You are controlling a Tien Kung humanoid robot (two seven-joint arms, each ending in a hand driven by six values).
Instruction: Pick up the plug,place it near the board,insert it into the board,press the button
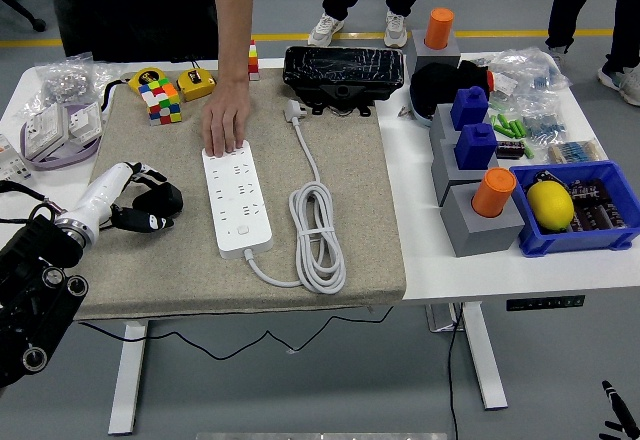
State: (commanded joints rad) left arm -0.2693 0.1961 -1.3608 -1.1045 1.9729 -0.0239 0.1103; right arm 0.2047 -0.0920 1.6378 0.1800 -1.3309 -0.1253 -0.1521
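A white power strip (237,196) lay lengthwise on a grey felt mat (350,210) covering the left part of the white table (480,270), its white cable (315,230) coiled just to its right and running up to a white plug head (294,110) near a black wrapped box (347,76). A person stood at the far side, one hand (226,120) resting flat on the far end of the power strip. Two colour cubes (161,97) (252,60), two yellow tape measures (190,84), and bagged parts at the far left lay beyond the strip. To the right, off the mat, stood grey blocks bearing blue and orange pegs (480,175), and a blue bin (575,210) holding a yellow object. The black plug (157,200) sat on the mat left of the strip, well apart from it. The left hand (125,195) had its white and black fingers (150,222) curled around the plug, closing on it as it rested on the mat. Nothing stood between plug and strip. Only a dark tip of the right arm showed at the lower right corner; its fingers could not be judged.
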